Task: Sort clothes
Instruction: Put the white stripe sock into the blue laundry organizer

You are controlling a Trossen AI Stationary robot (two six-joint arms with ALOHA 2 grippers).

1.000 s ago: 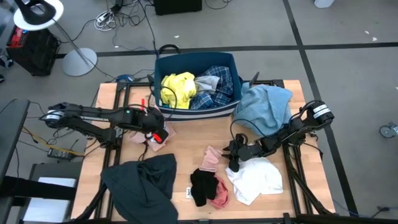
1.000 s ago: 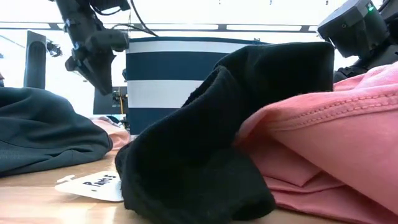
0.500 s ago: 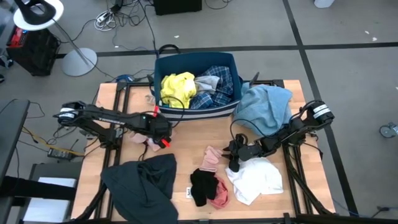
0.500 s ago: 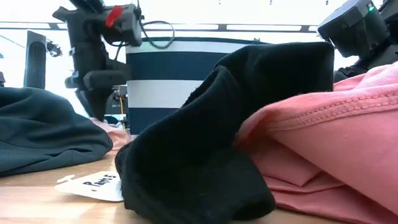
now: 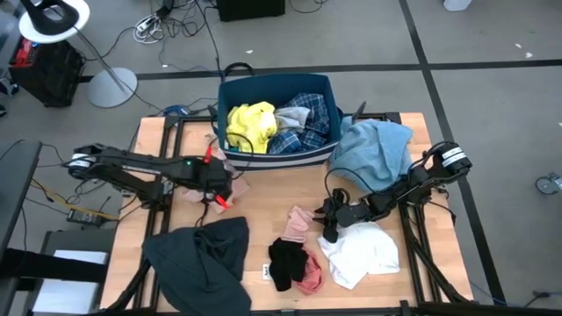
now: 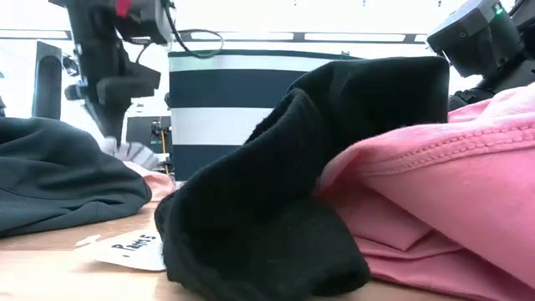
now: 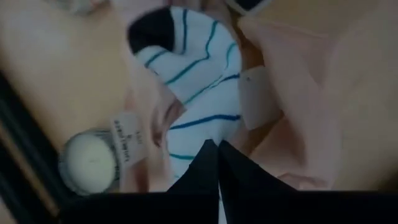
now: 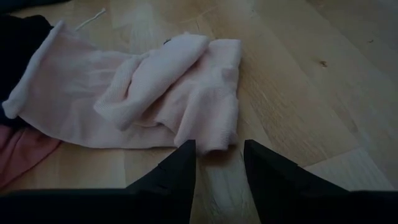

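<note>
Pinching a striped sock (image 7: pixel 193 93), left gripper (image 5: pixel 217 187) above wooden table (image 5: pixel 263 189), right gripper (image 5: pixel 328 230) seemingly parted.

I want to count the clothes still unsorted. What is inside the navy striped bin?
Inside the navy bin lie a yellow garment, a blue plaid garment and a grey-white piece between them. Whatever lies beneath these is covered and cannot be seen.

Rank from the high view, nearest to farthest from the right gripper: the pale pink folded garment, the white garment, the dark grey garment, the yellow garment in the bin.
From the right gripper:
1. Pale pink folded garment, just ahead of its fingertips.
2. White garment, under the arm at the front right.
3. Yellow garment, in the bin at the back.
4. Dark grey garment, front left.
</note>
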